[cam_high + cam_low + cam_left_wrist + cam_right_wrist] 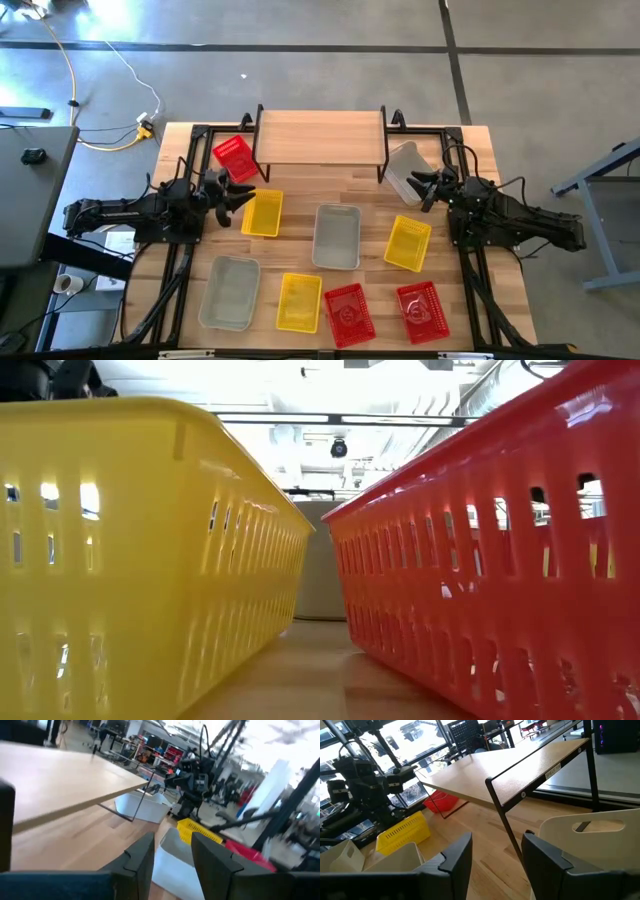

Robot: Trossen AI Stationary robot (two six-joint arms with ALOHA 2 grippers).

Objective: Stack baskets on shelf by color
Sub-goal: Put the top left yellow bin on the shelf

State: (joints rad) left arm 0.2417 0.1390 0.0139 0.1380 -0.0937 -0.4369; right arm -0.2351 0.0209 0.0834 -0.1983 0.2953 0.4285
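Observation:
The shelf (320, 138) stands at the table's far middle, and its plank top is bare. My left gripper (236, 193) is open and empty, between a red basket (233, 157) by the shelf's left legs and a yellow basket (262, 212). In its wrist view, the left gripper (172, 855) has nothing between its fingers. My right gripper (425, 187) is open beside a grey-white basket (403, 170) at the shelf's right legs. In the right wrist view that basket (590, 832) lies just outside one finger (545, 862), and the gap of the gripper (496, 855) is empty. My right gripper stands with the outer side of one finger next to the grey-white basket's wall (570, 845). I cannot tell whether it touches it. Nothing is between the fingers.
On the table lie a grey basket (337, 236), a yellow basket (408, 243), a grey basket (230, 292), a yellow basket (299, 301) and two red baskets (349, 313) (422, 310). The low view is walled in by a yellow basket (130, 560) and a red basket (500, 560).

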